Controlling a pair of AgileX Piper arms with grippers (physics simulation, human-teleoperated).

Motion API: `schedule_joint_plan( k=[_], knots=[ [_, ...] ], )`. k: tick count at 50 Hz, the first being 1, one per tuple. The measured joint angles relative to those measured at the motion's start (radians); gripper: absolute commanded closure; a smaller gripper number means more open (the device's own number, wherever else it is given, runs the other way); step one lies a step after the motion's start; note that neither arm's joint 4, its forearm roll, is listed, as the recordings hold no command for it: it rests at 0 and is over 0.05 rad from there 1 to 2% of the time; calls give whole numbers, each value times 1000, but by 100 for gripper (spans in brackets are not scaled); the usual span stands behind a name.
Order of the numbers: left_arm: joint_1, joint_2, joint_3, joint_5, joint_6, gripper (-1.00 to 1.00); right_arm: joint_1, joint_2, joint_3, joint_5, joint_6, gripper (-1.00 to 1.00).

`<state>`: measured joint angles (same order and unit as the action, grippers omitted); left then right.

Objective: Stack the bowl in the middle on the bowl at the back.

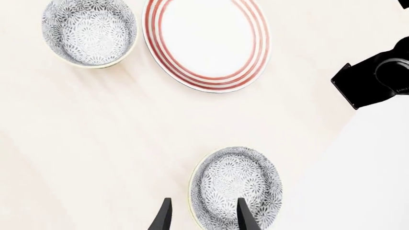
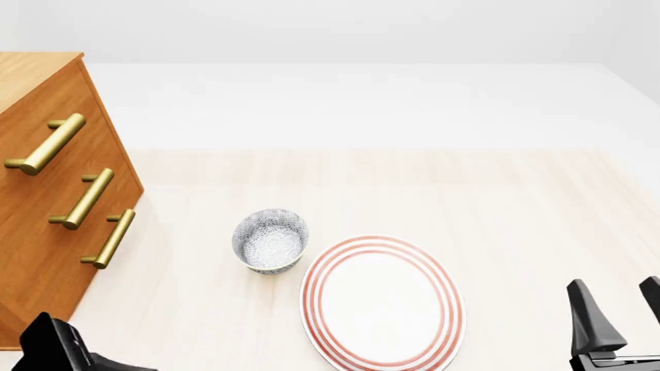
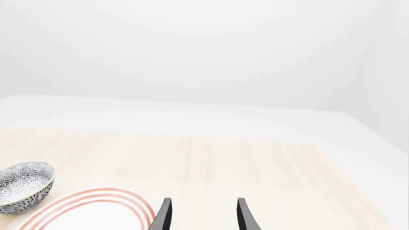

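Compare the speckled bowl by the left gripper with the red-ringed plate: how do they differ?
The near bowl is deep with raised walls; the plate is wide and nearly flat. The bowl is densely grey-patterned; the plate is plain white with red rings at its rim. The bowl sits at the left gripper, one finger over it; the plate lies apart. Both are round, upright and empty on the table.

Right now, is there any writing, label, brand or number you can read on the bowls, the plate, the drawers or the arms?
None. The speckled bowls carry only a grey pattern, the plate only red rings, and the wooden drawer unit only brass handles. A faint mark on the other arm's black housing is too small to read.
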<state>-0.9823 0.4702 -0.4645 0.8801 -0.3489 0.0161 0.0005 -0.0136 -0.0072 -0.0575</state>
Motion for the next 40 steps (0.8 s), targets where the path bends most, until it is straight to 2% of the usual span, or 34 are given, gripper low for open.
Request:
schedule_joint_plan(
  k=[15, 22, 29, 40],
  knots=[
    [89, -109, -154, 180, 37, -100, 1, 0, -1, 1, -4, -100],
    [147, -156, -232, 243, 61, -100, -2, 0, -36, 20, -5, -100],
    [196, -201, -287, 290, 71, -100, -4, 0, -143, 96, -3, -100],
    [251, -262, -315, 323, 72, -100, 8, 0, -361, 282, -7, -100]
  ],
)
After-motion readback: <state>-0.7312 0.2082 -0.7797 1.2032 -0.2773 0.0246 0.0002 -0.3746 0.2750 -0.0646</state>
